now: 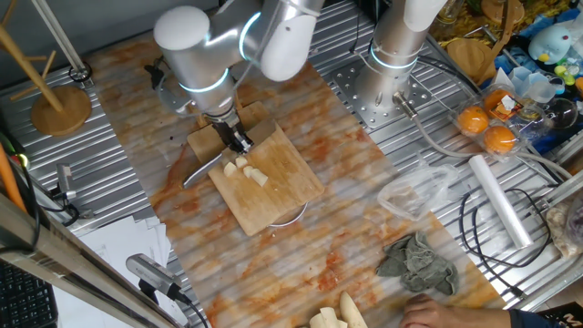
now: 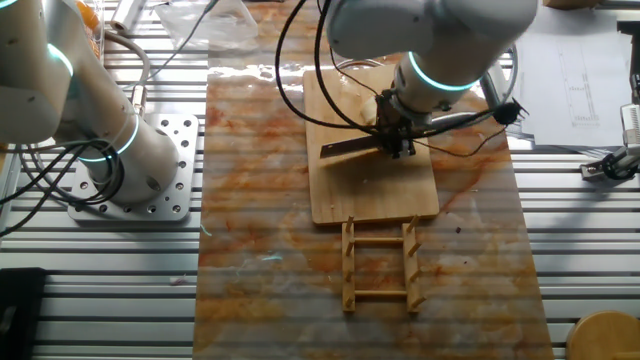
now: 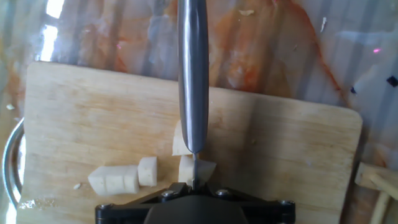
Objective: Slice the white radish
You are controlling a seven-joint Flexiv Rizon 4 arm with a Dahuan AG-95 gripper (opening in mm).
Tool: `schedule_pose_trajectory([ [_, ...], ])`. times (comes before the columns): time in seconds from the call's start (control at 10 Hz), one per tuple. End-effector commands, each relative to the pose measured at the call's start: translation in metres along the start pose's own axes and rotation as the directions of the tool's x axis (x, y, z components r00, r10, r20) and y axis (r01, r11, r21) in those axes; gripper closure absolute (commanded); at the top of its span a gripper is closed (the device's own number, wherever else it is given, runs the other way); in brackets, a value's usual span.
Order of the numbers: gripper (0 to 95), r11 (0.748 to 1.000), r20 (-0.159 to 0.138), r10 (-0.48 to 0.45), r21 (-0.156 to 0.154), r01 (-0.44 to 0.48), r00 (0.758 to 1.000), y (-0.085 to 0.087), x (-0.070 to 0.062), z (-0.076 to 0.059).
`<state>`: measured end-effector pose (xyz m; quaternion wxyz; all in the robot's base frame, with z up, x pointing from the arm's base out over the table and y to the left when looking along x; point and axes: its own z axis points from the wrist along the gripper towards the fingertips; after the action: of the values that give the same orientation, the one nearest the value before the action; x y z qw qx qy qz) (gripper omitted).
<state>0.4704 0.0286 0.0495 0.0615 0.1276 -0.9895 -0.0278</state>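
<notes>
The white radish lies cut into several small cream-white chunks (image 3: 114, 179) on the wooden cutting board (image 3: 280, 143). The chunks also show in one fixed view (image 1: 246, 169) on the board (image 1: 282, 182). My gripper (image 3: 194, 186) is shut on a knife (image 3: 193, 74). The blade is seen edge-on and stands between two chunks (image 3: 180, 142). In one fixed view my gripper (image 1: 235, 137) is over the board's far corner and the knife's handle points off its left edge. In the other fixed view my gripper (image 2: 395, 140) hides part of the radish.
A metal dish rim (image 1: 290, 217) shows under the board. Bigger cream-yellow pieces (image 1: 332, 314) and a person's hand (image 1: 437, 312) are at the front edge. A grey cloth (image 1: 419, 260), a plastic container (image 1: 414, 196), a second arm's base (image 1: 392, 64) and a wooden rack (image 2: 380, 265) stand around.
</notes>
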Motion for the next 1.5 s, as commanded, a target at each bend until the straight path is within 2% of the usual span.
schedule_pose_trajectory([
  [0.1,95.0,1.0,0.009,0.003,0.029,-0.003,1.0,-0.003,0.005,-0.002],
  [0.3,95.0,0.999,0.019,0.009,0.036,-0.01,1.0,-0.007,0.007,0.005],
  [0.4,95.0,0.999,0.04,0.002,0.042,-0.003,0.999,-0.012,0.007,0.02],
  [0.5,95.0,0.999,0.05,-0.002,0.037,0.0,0.999,-0.014,0.009,0.026],
  [0.6,95.0,0.999,0.036,0.025,-0.022,-0.024,0.999,-0.015,0.009,0.029],
  [0.7,95.0,0.998,0.031,0.042,-0.049,-0.04,0.999,-0.012,0.011,0.018],
  [0.8,95.0,0.994,0.027,0.06,-0.091,-0.057,0.998,-0.008,0.012,0.005],
  [0.9,95.0,0.993,0.0,0.057,-0.099,-0.057,0.998,0.0,0.012,-0.013],
  [1.0,95.0,0.994,-0.007,0.047,-0.096,-0.047,0.999,0.006,0.014,-0.023],
  [1.2,95.0,0.989,-0.001,0.044,-0.143,-0.044,0.999,0.015,0.02,-0.029],
  [1.5,95.0,0.987,-0.013,0.054,-0.149,-0.055,0.998,0.035,0.017,-0.032],
])
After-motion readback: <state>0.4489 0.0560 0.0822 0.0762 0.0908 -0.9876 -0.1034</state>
